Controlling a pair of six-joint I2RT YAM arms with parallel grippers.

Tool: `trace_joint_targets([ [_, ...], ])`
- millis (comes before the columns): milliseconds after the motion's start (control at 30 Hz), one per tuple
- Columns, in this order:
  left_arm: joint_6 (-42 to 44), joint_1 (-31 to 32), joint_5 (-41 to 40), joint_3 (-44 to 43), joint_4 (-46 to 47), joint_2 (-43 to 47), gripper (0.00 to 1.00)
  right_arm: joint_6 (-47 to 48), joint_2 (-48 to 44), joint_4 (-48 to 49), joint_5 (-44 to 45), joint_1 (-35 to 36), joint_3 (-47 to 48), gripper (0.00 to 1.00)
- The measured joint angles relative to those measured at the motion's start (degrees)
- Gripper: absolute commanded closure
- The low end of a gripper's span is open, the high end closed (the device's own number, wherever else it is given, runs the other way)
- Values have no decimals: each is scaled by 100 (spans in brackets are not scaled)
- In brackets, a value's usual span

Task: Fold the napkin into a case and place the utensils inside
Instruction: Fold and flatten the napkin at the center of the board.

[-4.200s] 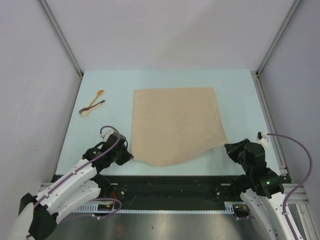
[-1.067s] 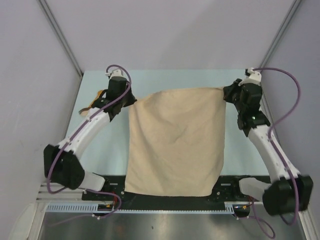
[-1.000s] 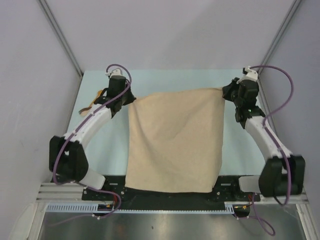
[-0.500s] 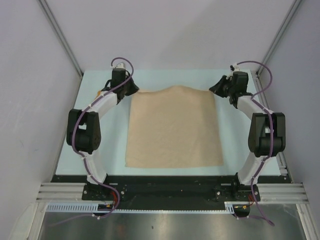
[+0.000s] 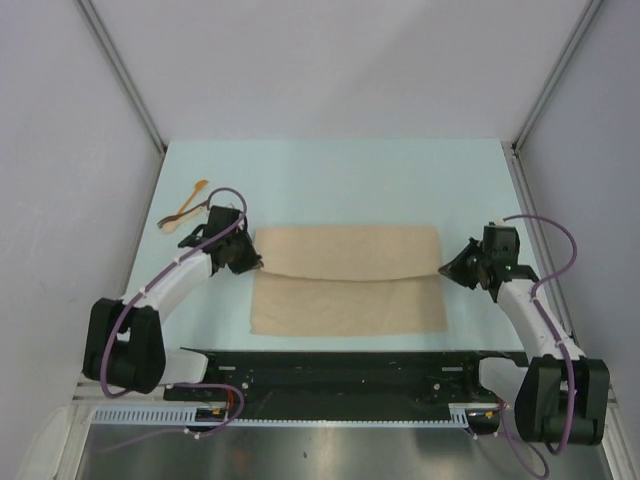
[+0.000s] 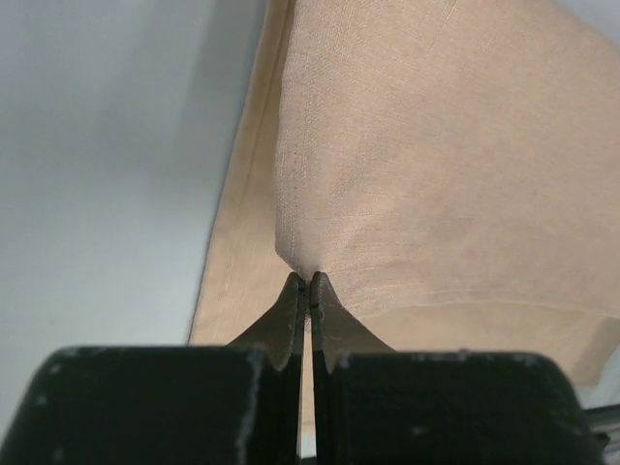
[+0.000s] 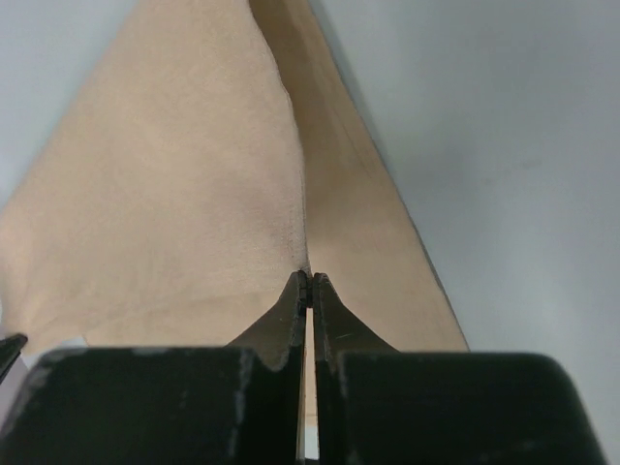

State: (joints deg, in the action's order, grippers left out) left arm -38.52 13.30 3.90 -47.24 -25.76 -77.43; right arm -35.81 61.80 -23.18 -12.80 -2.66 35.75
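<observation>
The beige napkin (image 5: 345, 305) lies on the table folded over itself, its upper layer covering the far half. My left gripper (image 5: 254, 264) is shut on the upper layer's left corner; the left wrist view shows the fingertips of this gripper (image 6: 307, 283) pinching cloth (image 6: 436, 174). On the other side my right gripper (image 5: 446, 270) is shut on the right corner, and its wrist view shows the closed tips (image 7: 309, 278) biting the napkin (image 7: 174, 194). The utensils lie crossed at far left: an orange wooden spoon (image 5: 192, 197) and a darker piece (image 5: 183, 217). No case shows.
The pale blue table (image 5: 340, 180) stretches behind the napkin. A black rail (image 5: 340, 365) runs along the near edge, just below the cloth. Grey walls and metal frame posts (image 5: 120, 75) close in both sides. My left arm lies close beside the utensils.
Both grippers have come back from the far edge toward the near side, still holding the napkin's corners. The cloth went from spread full length to doubled over itself.
</observation>
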Motion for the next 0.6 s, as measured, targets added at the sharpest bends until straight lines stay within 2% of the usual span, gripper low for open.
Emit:
trace_joint_targets([
  [267, -15, 22, 332, 857, -577, 1016, 100, -623, -1388, -1246, 955, -11, -529, 100],
  [433, -326, 59, 361, 1207, -953, 1508, 100, -1003, -1598, -1779, 1217, -9, -621, 100],
  [600, -557, 61, 269, 1314, -1241, 1521, 100, -1314, -1596, -2116, 1134, -9, -957, 100],
])
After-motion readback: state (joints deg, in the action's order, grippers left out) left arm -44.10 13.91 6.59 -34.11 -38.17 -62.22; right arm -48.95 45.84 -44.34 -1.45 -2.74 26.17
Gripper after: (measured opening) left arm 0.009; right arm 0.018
